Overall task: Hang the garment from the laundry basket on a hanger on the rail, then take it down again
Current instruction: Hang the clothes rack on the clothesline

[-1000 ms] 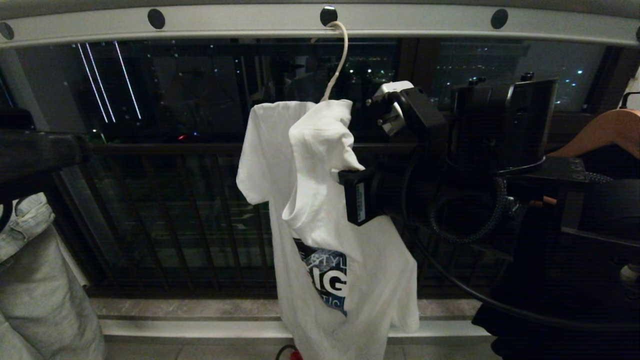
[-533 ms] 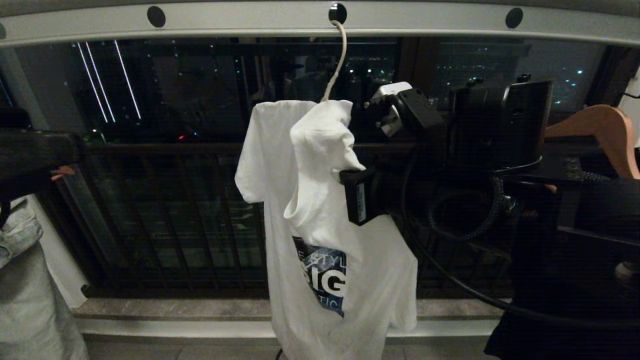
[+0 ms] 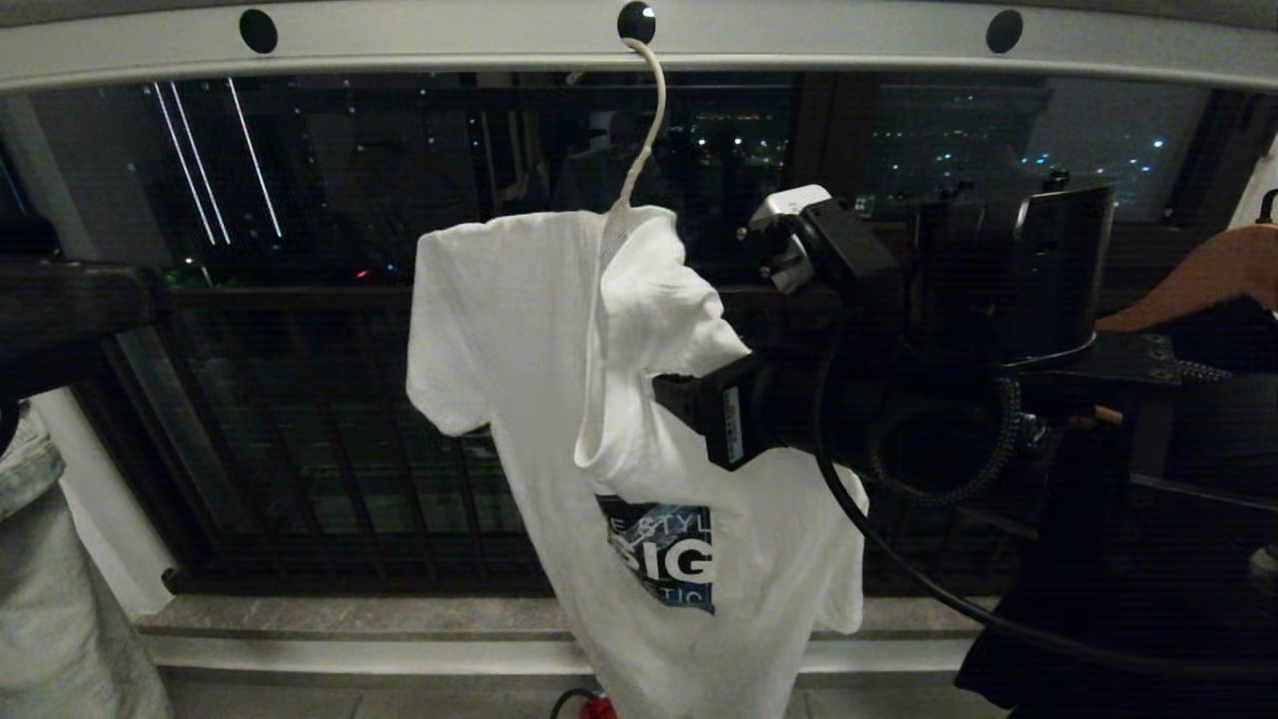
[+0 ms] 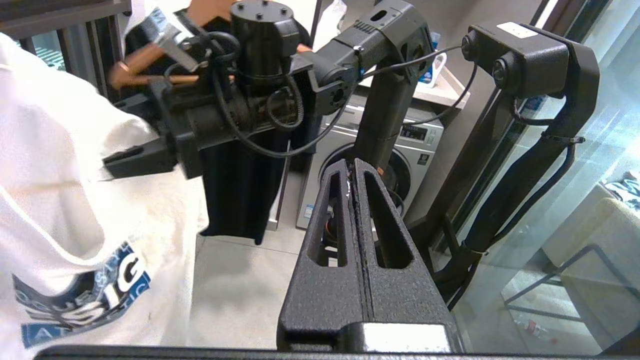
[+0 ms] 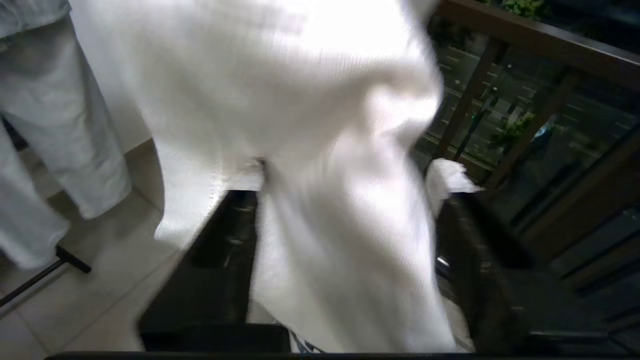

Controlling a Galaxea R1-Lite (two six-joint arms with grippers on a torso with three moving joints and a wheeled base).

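White cloth fills the right wrist view: the garment [image 5: 320,150] hangs between the spread fingers [image 5: 480,260] of the right pincer [image 5: 345,250], which stand apart on either side of the fabric without pressing it. From the head, that right pincer [image 3: 689,394] sits against the shirt's collar fold. The left pincer [image 4: 354,170] is off to the side, its jaws pressed together and empty, well away from the garment. Farther off, the garment [image 3: 519,330] drapes from the hanger [image 3: 639,130], whose hook sits in a black hole of the rail [image 3: 799,35]. Behind it runs the dark balcony railing [image 3: 300,419]
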